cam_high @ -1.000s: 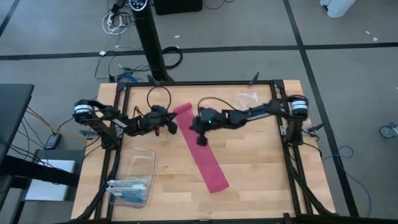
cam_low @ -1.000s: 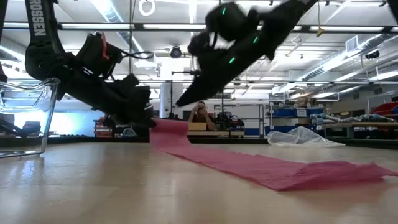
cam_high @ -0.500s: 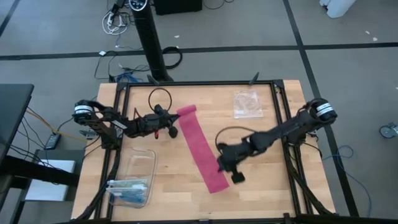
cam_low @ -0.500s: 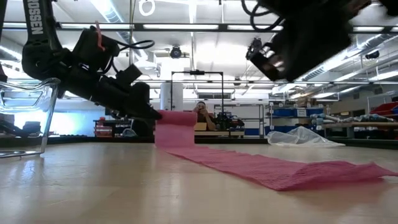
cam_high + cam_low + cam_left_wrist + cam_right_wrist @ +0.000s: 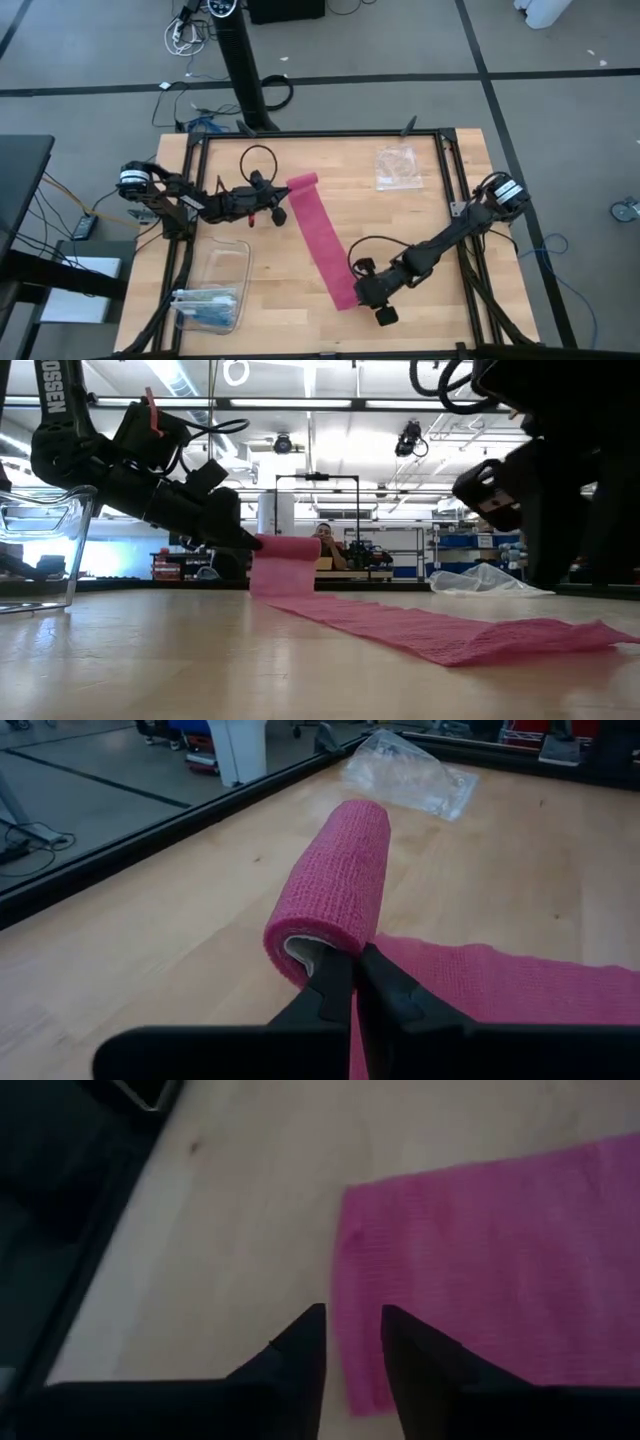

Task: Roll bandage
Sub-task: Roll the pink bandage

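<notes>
The bandage is a magenta-pink strip lying slantwise on the wooden table. Its far end is wound into a small roll, which also shows in the low view. Its near end lies flat. My left gripper is shut on the roll's end. My right gripper is low over the strip's near end. Its fingers are a little apart beside the strip's end edge, and I cannot tell whether they touch it. My left gripper pinches the roll at its open end, the one facing the table's left, between its two shut fingers. The fingers come level from the table's left and lie along the roll's axis. The roll lies level, and the strip hangs from it down to the table, then runs flat.
A clear plastic bag lies at the far right of the table. A clear plastic box with blue contents stands at the near left. A dark frame edges the table. A person shows far behind in the low view.
My right gripper has swung from over the strip's far half toward the table's near edge and come down at the strip's near end. My left gripper has barely moved and still holds the rolled far end. The rest of the strip has stayed flat.
</notes>
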